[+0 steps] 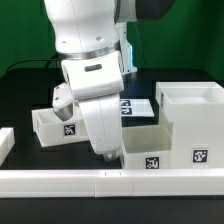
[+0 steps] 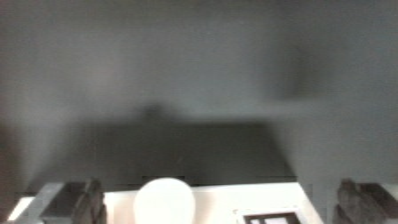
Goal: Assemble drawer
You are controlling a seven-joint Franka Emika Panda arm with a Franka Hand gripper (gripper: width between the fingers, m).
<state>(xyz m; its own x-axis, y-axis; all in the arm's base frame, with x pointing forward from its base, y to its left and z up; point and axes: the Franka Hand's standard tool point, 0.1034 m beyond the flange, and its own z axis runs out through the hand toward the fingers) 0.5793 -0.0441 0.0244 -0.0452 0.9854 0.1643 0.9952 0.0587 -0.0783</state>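
At the right of the exterior frame the housing (image 1: 192, 115) is noted, with neither tray seated in it: left tray (image 1: 52, 124) at centre left, centre tray (image 1: 145, 150) beside the housing. The gripper (image 2: 217, 203) is spread open astride a knob (image 2: 164, 200), nothing grasped. Both insertions are judged outstanding.

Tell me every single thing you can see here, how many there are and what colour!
housing: one, white, tall open-topped box at the exterior view's right.
trays: two, white; left tray at the exterior view's left, front tray against the housing.
knob: one, white, on a tray under the wrist camera.
marker board: one, white with black tags, flat behind the arm.
rails: at least two, white, low, along the table's edges.
table: one, black, under everything.
arm: one, white, middle.
gripper: one, dark fingers, open, above the knob.
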